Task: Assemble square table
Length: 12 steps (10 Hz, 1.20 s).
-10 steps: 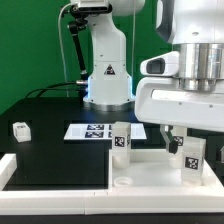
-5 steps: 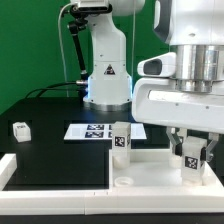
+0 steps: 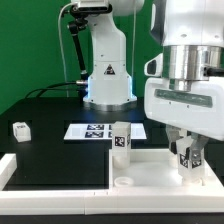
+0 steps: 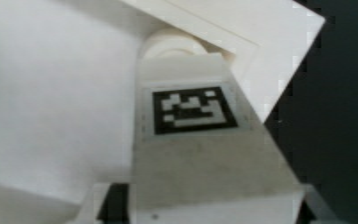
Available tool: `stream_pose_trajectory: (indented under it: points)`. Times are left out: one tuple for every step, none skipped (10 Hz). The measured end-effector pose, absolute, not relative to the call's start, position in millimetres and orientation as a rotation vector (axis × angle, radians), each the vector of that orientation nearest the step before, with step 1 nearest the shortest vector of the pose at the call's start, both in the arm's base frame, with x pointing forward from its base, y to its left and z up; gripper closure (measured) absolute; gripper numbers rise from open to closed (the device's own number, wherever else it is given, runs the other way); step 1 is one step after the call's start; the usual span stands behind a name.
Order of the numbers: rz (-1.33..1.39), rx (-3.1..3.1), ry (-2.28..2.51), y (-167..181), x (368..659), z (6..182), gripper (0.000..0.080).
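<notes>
The square table's white top (image 3: 150, 168) lies at the front of the table, on the exterior view's right. One white tagged leg (image 3: 121, 140) stands upright at its back edge. My gripper (image 3: 190, 152) reaches down over the top's right side, shut on a second tagged leg (image 3: 191, 160). In the wrist view that leg (image 4: 194, 108) runs out between my dark fingers (image 4: 115, 205) toward a round corner socket (image 4: 172, 45) of the top (image 4: 51, 110). The gripper (image 4: 208, 208) presses on both of its sides. A third small leg (image 3: 20, 129) lies alone on the black table at the left.
The marker board (image 3: 92, 131) lies flat behind the top, in front of the robot base (image 3: 108, 80). A white border rail (image 3: 50, 188) runs along the front left edge. A black cable hangs beside the base at the back left.
The jaws stood wide around the right-hand leg a second ago and have since closed onto it. The hand has shifted a little. The other legs have not moved.
</notes>
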<state>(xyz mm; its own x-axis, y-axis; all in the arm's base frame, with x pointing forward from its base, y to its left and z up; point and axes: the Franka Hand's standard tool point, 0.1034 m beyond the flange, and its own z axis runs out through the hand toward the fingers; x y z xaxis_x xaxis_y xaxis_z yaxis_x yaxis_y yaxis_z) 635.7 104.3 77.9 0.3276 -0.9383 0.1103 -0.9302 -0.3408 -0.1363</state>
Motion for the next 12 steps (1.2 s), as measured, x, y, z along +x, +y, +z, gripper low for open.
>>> stream_pose_trajectory:
  points:
    - [-0.284, -2.332, 1.979, 103.3, 631.2, 77.5, 0.0500]
    - [-0.302, -2.260, 2.057, 103.4, 628.9, 77.7, 0.0499]
    - [-0.294, -2.215, 2.109, 102.7, 627.3, 77.7, 0.0499]
    - [-0.279, -2.139, 2.182, 102.5, 626.0, 77.4, 0.0499]
    - [-0.275, -2.103, 2.215, 103.0, 625.4, 77.2, 0.0499]
    - [-0.255, -1.918, 2.343, 107.5, 622.9, 76.7, 0.0499]
    - [-0.257, -1.747, 2.427, 113.2, 619.7, 77.0, 0.0499]
    - [-0.252, -1.712, 2.439, 117.6, 619.3, 78.0, 0.0499]
    - [-0.260, -1.789, 2.391, 116.1, 619.3, 78.1, 0.0499]
    - [-0.261, -1.791, 2.392, 116.1, 619.2, 77.2, 0.0499]
    - [-0.263, -2.014, 2.257, 117.2, 619.7, 77.5, 0.0417]
    - [-0.280, -2.211, 2.107, 120.3, 622.0, 77.2, 0.0276]
